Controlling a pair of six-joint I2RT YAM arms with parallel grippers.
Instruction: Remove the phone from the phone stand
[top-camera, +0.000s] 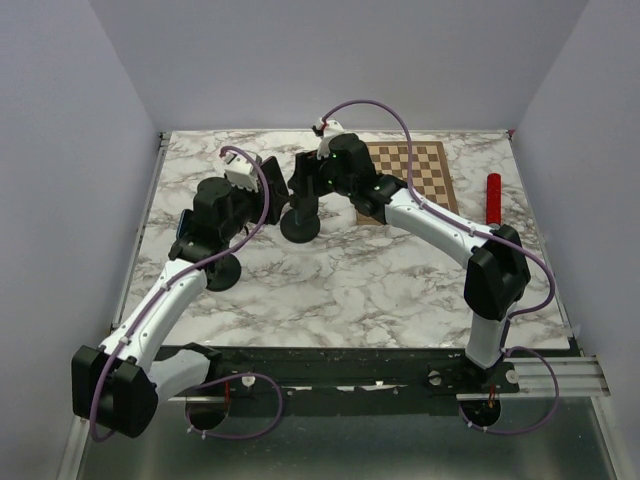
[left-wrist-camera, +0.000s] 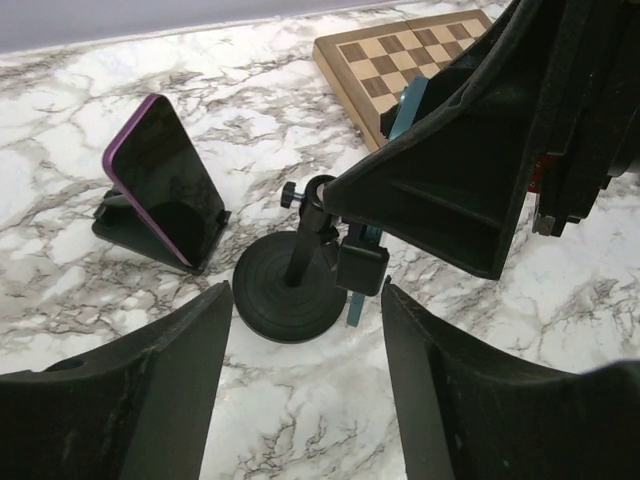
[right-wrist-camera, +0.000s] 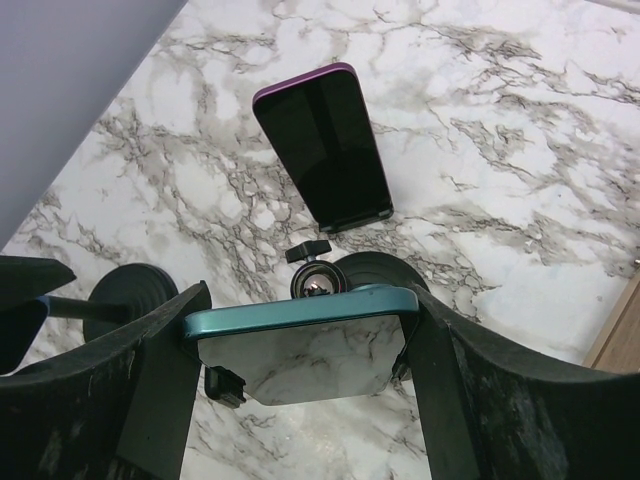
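Observation:
A teal phone (right-wrist-camera: 300, 312) sits in the clamp of a black stand with a round base (right-wrist-camera: 375, 268) and a ball joint. My right gripper (right-wrist-camera: 305, 340) is shut on the phone's two side edges, with the clamp arms still around it. In the top view the right gripper (top-camera: 305, 182) is above the stand's base (top-camera: 300, 228). My left gripper (left-wrist-camera: 305, 390) is open and empty, hovering just to the left of the same base (left-wrist-camera: 290, 292). Only slivers of the teal phone (left-wrist-camera: 405, 105) show there, behind the right gripper.
A purple phone (left-wrist-camera: 165, 190) leans on a low black wedge stand left of the round base; it also shows in the right wrist view (right-wrist-camera: 325, 145). A chessboard (top-camera: 410, 175) and a red cylinder (top-camera: 493, 195) lie at the back right. A second round black base (top-camera: 222, 272) stands near the left arm.

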